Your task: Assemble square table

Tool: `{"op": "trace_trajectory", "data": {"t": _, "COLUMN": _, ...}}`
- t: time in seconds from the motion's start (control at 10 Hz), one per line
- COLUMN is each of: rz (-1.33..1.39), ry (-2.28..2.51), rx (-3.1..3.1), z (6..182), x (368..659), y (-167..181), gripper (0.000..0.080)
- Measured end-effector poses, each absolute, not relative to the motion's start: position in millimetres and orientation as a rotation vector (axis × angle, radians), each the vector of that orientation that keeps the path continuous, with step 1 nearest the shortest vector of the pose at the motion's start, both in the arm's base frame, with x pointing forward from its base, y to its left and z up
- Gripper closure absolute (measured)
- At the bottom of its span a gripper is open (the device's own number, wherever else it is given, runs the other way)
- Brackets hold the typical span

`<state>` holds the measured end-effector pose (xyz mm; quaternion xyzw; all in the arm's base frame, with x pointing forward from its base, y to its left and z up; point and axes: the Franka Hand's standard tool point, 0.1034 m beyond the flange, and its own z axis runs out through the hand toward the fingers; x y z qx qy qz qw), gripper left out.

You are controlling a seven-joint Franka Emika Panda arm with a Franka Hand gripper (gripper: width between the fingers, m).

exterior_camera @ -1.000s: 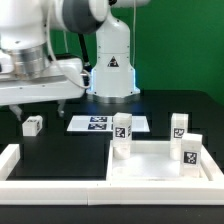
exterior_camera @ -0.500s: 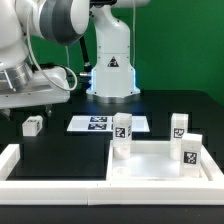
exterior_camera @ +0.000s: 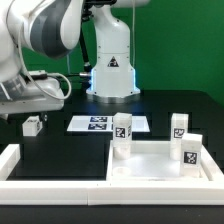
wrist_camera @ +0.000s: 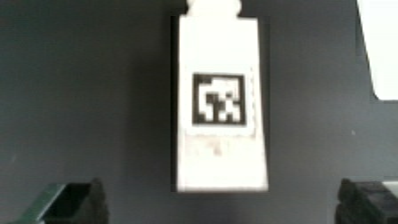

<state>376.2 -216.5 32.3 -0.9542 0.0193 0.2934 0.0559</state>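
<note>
Leftmost in the exterior view, a small white leg (exterior_camera: 32,125) lies on its side on the black table (exterior_camera: 70,150), well apart from the square top (exterior_camera: 165,165) and on the exterior view's left of the marker board (exterior_camera: 106,123). The arm (exterior_camera: 40,60) hangs over that leg, its body filling the upper left corner; the gripper itself is hard to make out in this view, lost against the dark background.

From the wrist view, the same leg (wrist_camera: 221,105) lies lengthwise between the two dark fingertips (wrist_camera: 75,203), which stand wide apart, one on each side of its lower end, touching nothing. The gripper (wrist_camera: 222,205) holds nothing. A black-and-white tag faces the camera on the leg's upper face, and a narrower peg end shows at the far end of the leg.

Next, near the middle of the exterior view, the marker board lies flat on the table, just behind the square top's far left corner. A long white rail (exterior_camera: 55,170) runs along the front edge, in front of the square top.

Then comes the square top, lying rim-up at the exterior view's lower right. Three tagged legs stand upright at its corners: one (exterior_camera: 121,130) at the far left corner, one (exterior_camera: 179,125) at the far right corner, and one (exterior_camera: 190,152) nearer the front on its right side.
</note>
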Motion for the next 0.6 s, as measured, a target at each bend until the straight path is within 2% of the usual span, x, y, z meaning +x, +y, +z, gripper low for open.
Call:
{"op": "trace_trajectory", "data": {"t": 0.2, "rz": 0.997, "ry": 0.132, "rx": -2.840, "z": 30.2, "x": 373.3, "y": -213.8, "gripper": 0.0150}}
{"op": "trace_trajectory", "data": {"t": 0.6, "rz": 1.017, "ry": 0.123, "rx": -2.832, "z": 29.0, "x": 370.9, "y": -213.5, "gripper": 0.0150}}
